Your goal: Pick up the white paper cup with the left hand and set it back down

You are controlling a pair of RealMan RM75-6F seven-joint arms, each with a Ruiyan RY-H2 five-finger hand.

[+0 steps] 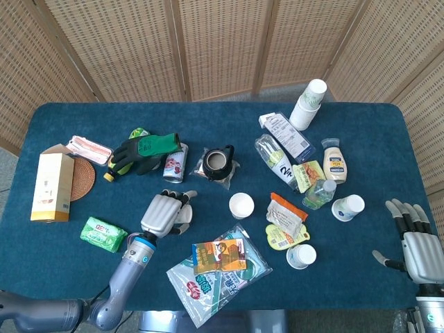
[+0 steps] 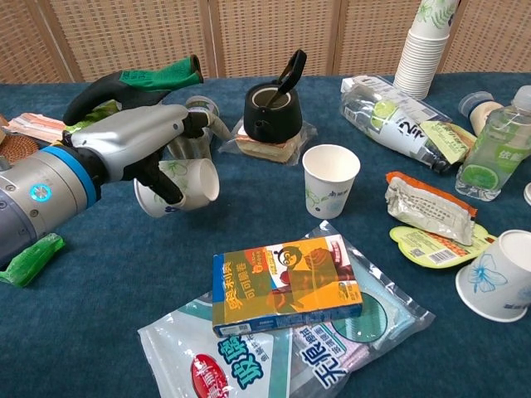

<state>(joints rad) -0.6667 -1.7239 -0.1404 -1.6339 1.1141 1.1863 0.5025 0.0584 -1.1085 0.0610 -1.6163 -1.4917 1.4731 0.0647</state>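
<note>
My left hand [image 2: 133,153] grips a white paper cup [image 2: 181,186] with a faint green print. The cup is tipped on its side with its mouth facing left, held a little above the blue tablecloth. In the head view the left hand [image 1: 163,214] covers most of that cup [image 1: 184,216], which shows only at the hand's right edge. A second white paper cup [image 2: 331,180] stands upright to the right, apart from the hand. My right hand [image 1: 415,239] is held above the table's right front edge, fingers spread, holding nothing.
Behind the left hand lie a green-and-black glove [image 2: 133,87] and a drinks can [image 1: 175,163]. A black pot [image 2: 274,108] sits on a packet further right. An orange box [image 2: 286,282] on plastic bags lies in front. A green packet [image 1: 103,234] is at the left.
</note>
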